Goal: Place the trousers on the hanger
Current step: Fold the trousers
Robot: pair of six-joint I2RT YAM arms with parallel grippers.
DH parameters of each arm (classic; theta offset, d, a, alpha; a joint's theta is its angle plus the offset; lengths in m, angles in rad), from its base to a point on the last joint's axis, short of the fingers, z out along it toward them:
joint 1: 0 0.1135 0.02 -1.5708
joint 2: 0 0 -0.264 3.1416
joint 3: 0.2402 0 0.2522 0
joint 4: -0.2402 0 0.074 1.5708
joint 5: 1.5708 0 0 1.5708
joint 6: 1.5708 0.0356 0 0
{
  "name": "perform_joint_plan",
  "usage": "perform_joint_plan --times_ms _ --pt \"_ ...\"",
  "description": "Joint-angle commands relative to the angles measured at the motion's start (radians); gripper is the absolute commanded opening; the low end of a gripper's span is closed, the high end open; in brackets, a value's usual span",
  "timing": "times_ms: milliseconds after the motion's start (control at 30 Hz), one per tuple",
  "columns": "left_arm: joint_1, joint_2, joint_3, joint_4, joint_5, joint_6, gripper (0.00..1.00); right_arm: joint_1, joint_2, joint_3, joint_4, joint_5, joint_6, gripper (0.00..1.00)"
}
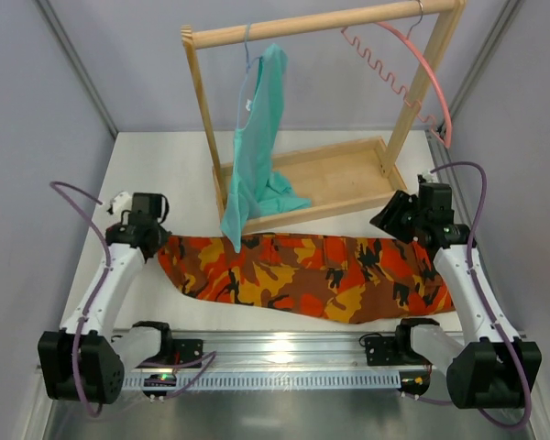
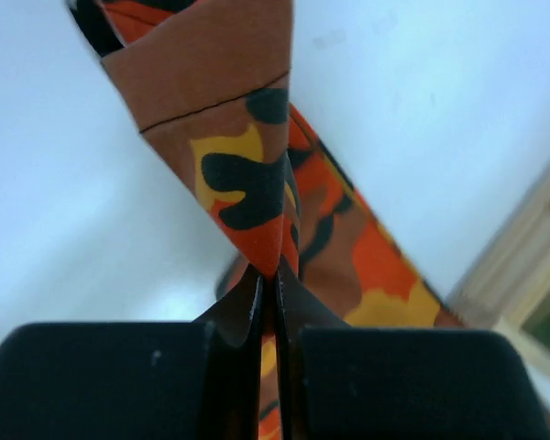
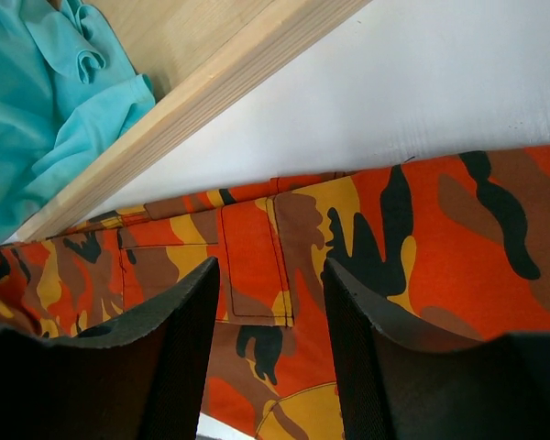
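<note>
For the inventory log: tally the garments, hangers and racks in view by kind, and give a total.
Garments: 2 (camouflage trousers, teal garment)
Hangers: 2 (pink hanger, thin hanger bearing the teal garment)
Racks: 1 (wooden rack)
Total: 5

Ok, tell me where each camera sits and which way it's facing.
Top external: above and behind the bases, looking down at the table, trousers, wooden rack, pink hanger, teal garment; left arm and right arm show.
Left wrist: on the left arm, facing along the left tool, shut on a trousers fold.
Right wrist: on the right arm, looking down past the open right tool at trousers, rack base, teal garment.
Shared: trousers, rack and teal garment in all three.
</note>
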Motion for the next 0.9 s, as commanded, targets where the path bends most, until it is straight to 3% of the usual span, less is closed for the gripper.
perform_joint_plan --times_ms 0,133,200,467,567,633,667,767,867 --pt "-0.150 -0.063 -0.071 -0.087 -0.076 -0.054 0.00 0.008 -0.012 0.021 0.023 -0.027 -0.002 0.52" --pt "-0.407 -0.173 -0.151 -0.114 -0.110 -0.154 0.00 0.008 -0.032 -0.028 0.026 -0.050 -0.009 0.52" --pt "-0.486 -0.178 -0.186 -0.137 -0.111 -0.218 0.00 0.040 -0.035 -0.062 0.035 -0.062 -0.009 0.53" --pt "-0.949 -0.051 -0.254 -0.174 -0.191 -0.495 0.00 0.076 -0.065 -0.116 0.044 -0.070 0.000 0.52" --pt "-1.023 0.064 -0.199 -0.145 -0.208 -0.509 0.01 0.089 -0.071 -0.113 0.046 -0.083 -0.003 0.52" --pt "-1.105 0.148 -0.121 -0.194 -0.242 -0.544 0.10 0.100 -0.075 -0.116 0.046 -0.088 -0.003 0.53" --pt "-1.128 0.175 -0.094 -0.228 -0.281 -0.562 0.24 0.111 -0.089 -0.117 0.044 -0.088 -0.002 0.53" --pt "-1.201 0.260 0.007 -0.335 -0.337 -0.610 0.44 0.123 -0.106 -0.131 0.050 -0.094 0.006 0.53" --pt "-1.238 0.290 0.091 -0.390 -0.352 -0.608 0.49 0.134 -0.117 -0.148 0.073 -0.102 0.029 0.52"
